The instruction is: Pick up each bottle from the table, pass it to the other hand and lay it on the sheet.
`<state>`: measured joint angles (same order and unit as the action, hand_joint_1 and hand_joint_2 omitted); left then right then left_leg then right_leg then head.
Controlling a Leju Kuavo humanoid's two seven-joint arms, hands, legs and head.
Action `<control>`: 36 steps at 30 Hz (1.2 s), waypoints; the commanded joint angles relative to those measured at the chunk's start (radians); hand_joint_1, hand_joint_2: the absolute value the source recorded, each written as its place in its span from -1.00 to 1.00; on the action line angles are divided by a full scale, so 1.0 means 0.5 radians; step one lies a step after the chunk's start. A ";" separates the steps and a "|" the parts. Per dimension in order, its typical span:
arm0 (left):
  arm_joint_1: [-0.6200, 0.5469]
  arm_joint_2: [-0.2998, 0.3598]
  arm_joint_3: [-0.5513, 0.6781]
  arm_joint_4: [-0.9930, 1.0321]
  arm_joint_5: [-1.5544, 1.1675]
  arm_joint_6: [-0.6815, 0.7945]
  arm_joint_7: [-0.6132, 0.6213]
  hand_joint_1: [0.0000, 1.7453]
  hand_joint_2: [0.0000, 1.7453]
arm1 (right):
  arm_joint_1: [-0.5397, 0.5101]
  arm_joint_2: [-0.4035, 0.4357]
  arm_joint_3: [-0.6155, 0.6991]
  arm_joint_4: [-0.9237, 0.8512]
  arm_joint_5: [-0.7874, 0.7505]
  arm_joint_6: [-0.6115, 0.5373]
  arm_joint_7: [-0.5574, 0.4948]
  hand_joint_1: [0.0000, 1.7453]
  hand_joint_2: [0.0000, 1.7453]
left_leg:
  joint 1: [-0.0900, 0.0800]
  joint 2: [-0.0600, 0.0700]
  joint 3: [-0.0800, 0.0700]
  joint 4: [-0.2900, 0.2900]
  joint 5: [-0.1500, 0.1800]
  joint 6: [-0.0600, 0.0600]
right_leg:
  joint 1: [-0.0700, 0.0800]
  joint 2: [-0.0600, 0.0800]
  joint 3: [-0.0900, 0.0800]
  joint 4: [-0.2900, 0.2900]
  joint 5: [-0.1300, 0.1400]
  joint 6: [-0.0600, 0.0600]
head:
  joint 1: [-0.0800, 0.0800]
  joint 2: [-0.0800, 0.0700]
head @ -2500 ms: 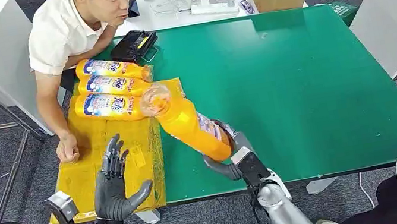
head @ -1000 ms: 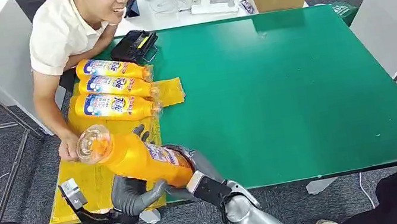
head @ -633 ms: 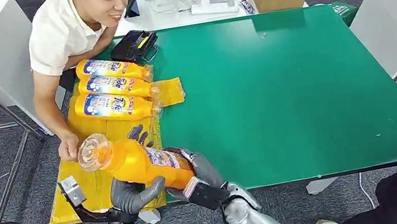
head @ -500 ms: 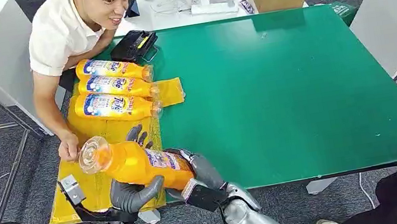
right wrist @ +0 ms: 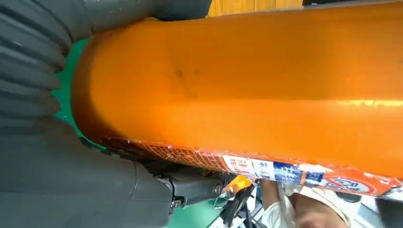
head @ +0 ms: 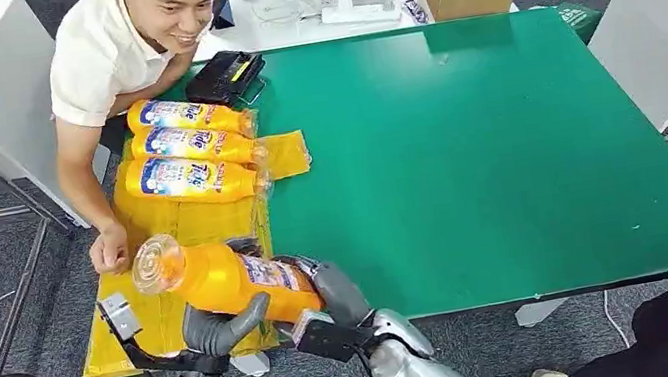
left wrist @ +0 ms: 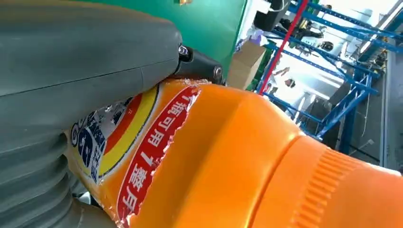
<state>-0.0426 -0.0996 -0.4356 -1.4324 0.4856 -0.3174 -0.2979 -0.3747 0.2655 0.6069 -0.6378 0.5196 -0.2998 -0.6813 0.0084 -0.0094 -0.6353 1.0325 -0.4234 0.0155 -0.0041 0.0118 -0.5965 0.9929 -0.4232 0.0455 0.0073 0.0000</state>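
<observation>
orange bottle [head: 223,279] tilted, cap toward 10 o'clock, over yellow sheet [head: 149,314]; right hand [head: 324,291] letting go of base, left hand [head: 215,327] wrapped underneath.

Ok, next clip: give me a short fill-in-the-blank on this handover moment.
1. The left hand grips one ____ bottle as the right hand lets go.
2. ____ bottles lie on the yellow sheet.
3. The table is ____.
4. A person's hand rests on the ____.

Missing: orange; three; green; sheet

Orange bottle [head: 223,279] tilted above yellow sheet [head: 140,298]; three labelled bottles [head: 189,149] flat on it
</observation>
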 commanded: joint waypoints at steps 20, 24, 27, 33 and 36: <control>-0.193 0.105 0.179 -0.078 -1.086 0.856 -0.322 1.00 1.00 | 0.078 -0.063 0.170 0.010 0.082 0.000 0.029 -1.00 1.00 | 0.002 -0.002 0.006 -0.002 -0.001 -0.002 | 0.002 -0.005 0.008 -0.002 -0.002 -0.003 | 0.000 0.000; -0.199 0.109 0.193 -0.077 -1.210 0.932 -0.329 1.00 1.00 | 0.082 -0.071 0.177 -0.014 0.089 0.003 0.033 -1.00 1.00 | 0.001 -0.002 0.005 -0.002 0.000 -0.001 | 0.002 -0.005 0.007 -0.002 -0.001 -0.002 | 0.000 0.000; -0.226 0.112 0.199 0.017 -1.691 1.230 -0.282 1.00 1.00 | 0.087 -0.092 0.231 -0.099 0.147 0.025 0.076 -1.00 1.00 | 0.002 -0.005 0.006 -0.002 0.000 -0.002 | 0.002 -0.008 0.008 -0.002 -0.002 -0.003 | 0.001 0.000; -0.331 0.093 0.240 0.223 -1.958 1.409 -0.237 1.00 1.00 | 0.090 -0.081 0.273 -0.108 0.181 0.037 0.104 -1.00 1.00 | 0.000 -0.002 0.004 -0.002 0.000 -0.001 | 0.000 -0.004 0.005 -0.002 -0.001 -0.001 | 0.000 0.000; -0.414 0.120 0.226 0.390 -2.370 1.623 -0.109 1.00 1.00 | 0.086 -0.067 0.288 -0.095 0.173 0.066 0.093 -1.00 1.00 | 0.000 -0.005 0.003 -0.002 0.001 -0.001 | 0.000 -0.006 0.005 -0.001 -0.001 -0.001 | 0.000 0.000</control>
<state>-0.1282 -0.0721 -0.3384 -1.4526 -0.4171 0.3377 -0.4299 -0.3147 0.2575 0.6901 -0.6802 0.6046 -0.2914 -0.6371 0.0085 -0.0102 -0.6357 1.0325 -0.4234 0.0155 -0.0040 0.0116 -0.5963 0.9929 -0.4232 0.0455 0.0072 0.0000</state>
